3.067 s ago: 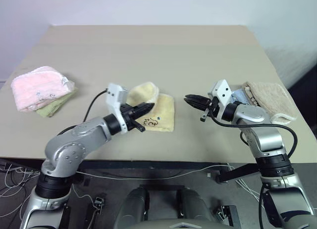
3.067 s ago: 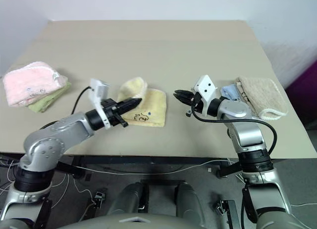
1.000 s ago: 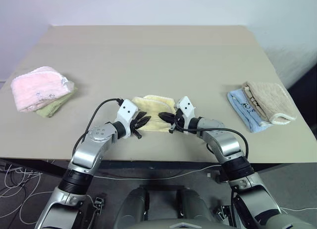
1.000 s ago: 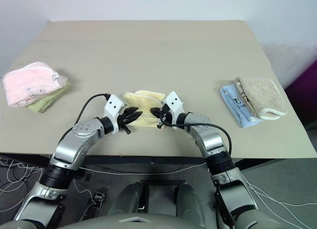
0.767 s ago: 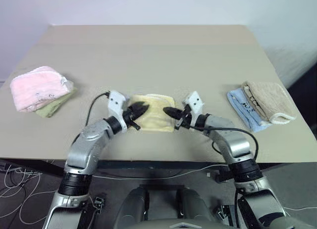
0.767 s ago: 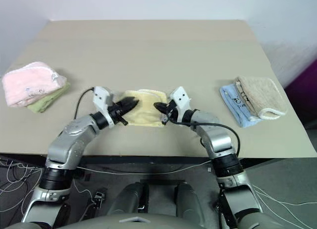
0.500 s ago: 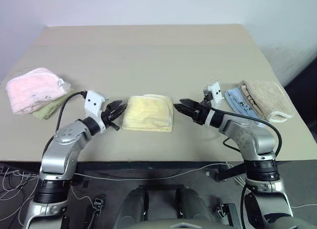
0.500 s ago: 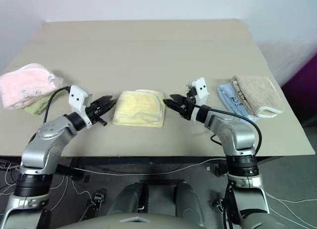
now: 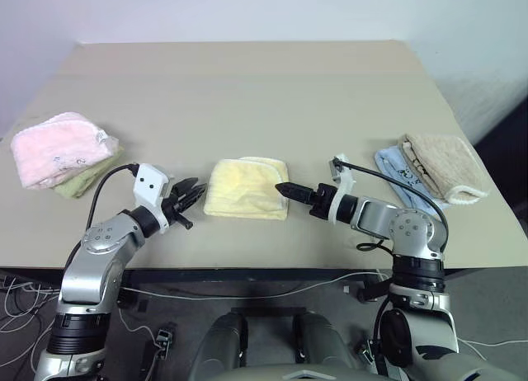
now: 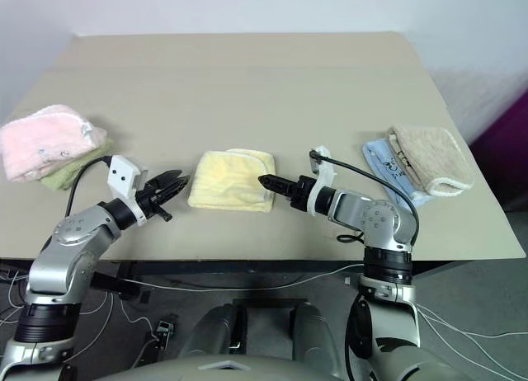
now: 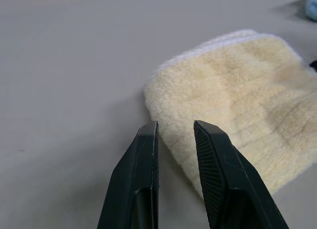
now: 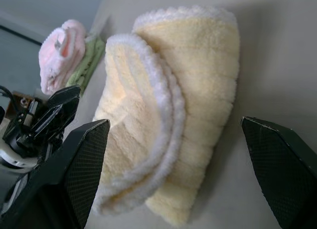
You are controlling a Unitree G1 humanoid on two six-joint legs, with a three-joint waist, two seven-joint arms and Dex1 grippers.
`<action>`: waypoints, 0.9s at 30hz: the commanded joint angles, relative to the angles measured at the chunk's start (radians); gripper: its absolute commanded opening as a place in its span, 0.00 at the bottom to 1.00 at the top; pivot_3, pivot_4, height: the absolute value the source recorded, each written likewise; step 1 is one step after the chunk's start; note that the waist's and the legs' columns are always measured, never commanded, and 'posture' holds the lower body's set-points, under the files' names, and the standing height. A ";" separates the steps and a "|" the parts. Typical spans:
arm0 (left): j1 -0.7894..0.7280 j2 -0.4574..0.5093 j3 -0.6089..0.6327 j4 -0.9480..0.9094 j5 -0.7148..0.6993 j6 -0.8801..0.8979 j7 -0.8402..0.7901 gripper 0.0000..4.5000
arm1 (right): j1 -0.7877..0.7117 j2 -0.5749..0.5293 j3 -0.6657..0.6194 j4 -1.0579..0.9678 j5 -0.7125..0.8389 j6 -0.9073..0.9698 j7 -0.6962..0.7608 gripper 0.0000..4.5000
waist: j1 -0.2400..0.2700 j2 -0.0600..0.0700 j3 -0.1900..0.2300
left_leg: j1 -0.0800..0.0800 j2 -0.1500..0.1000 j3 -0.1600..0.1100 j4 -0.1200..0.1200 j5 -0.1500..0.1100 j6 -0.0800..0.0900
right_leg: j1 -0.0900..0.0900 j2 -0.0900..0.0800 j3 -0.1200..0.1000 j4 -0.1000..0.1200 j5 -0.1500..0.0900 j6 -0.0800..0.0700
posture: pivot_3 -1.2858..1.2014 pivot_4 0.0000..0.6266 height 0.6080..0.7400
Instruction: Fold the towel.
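The pale yellow towel (image 9: 246, 189) lies folded into a small thick pad near the table's front edge, its whitish stitched edges stacked on the side facing my right gripper. My left gripper (image 9: 195, 191) hovers just left of it, apart from it. Its fingers (image 11: 146, 154) stand a little open with nothing between them. My right gripper (image 9: 285, 188) points at the towel's right side, close to it. In the right wrist view its fingers (image 12: 79, 159) stand wide open on either side of the towel (image 12: 198, 85) and hold nothing.
A fluffy pink towel (image 9: 59, 146) lies on a green one (image 9: 85, 181) at the table's left. A blue towel (image 9: 398, 173) and a beige towel (image 9: 443, 166) lie at the right. The tan table (image 9: 264, 92) stretches behind the yellow towel.
My right gripper has opened, rolled over and moved left toward the towel. My left gripper has pulled away to the left. The towel stays folded on the table.
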 commanded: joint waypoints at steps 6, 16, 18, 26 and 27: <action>-0.006 -0.012 -0.002 -0.050 -0.011 -0.024 -0.015 0.26 | -0.077 0.062 0.044 0.107 -0.009 -0.002 -0.018 0.99 | -0.010 0.000 0.000 | 0.001 0.001 0.000 0.000 0.000 0.000 | 0.000 0.002 0.000 0.000 0.000 0.000 | 0.52 0.24 1.00; 0.007 -0.028 0.002 -0.067 -0.004 -0.026 -0.010 0.26 | -0.103 0.070 0.055 0.154 -0.015 -0.036 -0.001 0.55 | -0.026 0.000 0.000 | 0.000 0.002 0.001 -0.002 0.000 0.000 | -0.002 0.002 0.000 0.001 0.000 0.000 | 0.52 0.24 1.00; 0.006 -0.031 0.000 -0.067 -0.002 -0.027 -0.006 0.26 | -0.100 0.066 0.051 0.148 -0.010 -0.035 0.002 0.40 | -0.025 0.000 0.000 | 0.000 0.002 0.001 -0.002 0.000 0.000 | -0.002 0.002 0.000 0.001 0.000 0.000 | 0.52 0.24 1.00; -0.002 -0.039 -0.017 -0.063 0.000 -0.027 -0.007 0.26 | -0.093 0.065 0.005 0.088 0.042 -0.032 -0.007 0.01 | -0.024 0.000 0.000 | 0.000 0.001 0.001 -0.001 0.000 0.000 | -0.001 0.002 0.000 0.001 0.000 0.000 | 0.52 0.24 1.00; -0.003 -0.040 -0.019 -0.062 -0.001 -0.028 -0.007 0.26 | -0.094 0.064 -0.012 0.068 0.060 -0.031 -0.009 0.01 | -0.023 0.000 0.000 | 0.000 0.001 0.001 -0.001 0.000 0.000 | -0.001 0.002 0.000 0.001 0.000 0.000 | 0.52 0.24 1.00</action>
